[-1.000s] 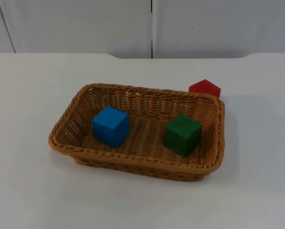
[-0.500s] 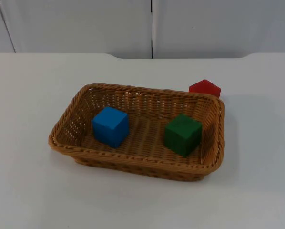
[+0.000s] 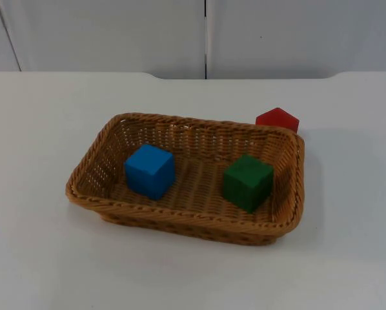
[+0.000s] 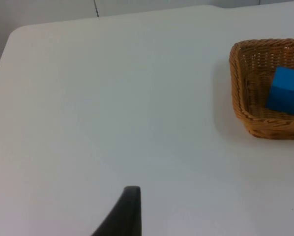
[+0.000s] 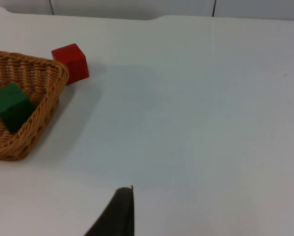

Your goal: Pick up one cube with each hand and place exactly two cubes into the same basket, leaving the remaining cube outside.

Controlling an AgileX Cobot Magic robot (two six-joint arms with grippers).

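Observation:
A woven brown basket (image 3: 199, 123) stands in the middle of the table. Inside it, a blue cube (image 3: 150, 170) rests on the left side and a green cube (image 3: 247, 182) on the right side. A red cube (image 3: 278, 119) sits on the table outside the basket, touching or nearly touching its far right corner. My left gripper (image 4: 127, 216) waits above bare table well to the left of the basket (image 4: 245, 113), with the blue cube (image 4: 286, 90) in its view. My right gripper (image 5: 118, 214) waits over the table to the right of the basket (image 5: 44, 105), facing the green cube (image 5: 9, 105) and red cube (image 5: 71, 62).
The white table (image 3: 44, 258) ends at a grey partition wall (image 3: 115, 32) at the back. Open surface lies on every side of the basket.

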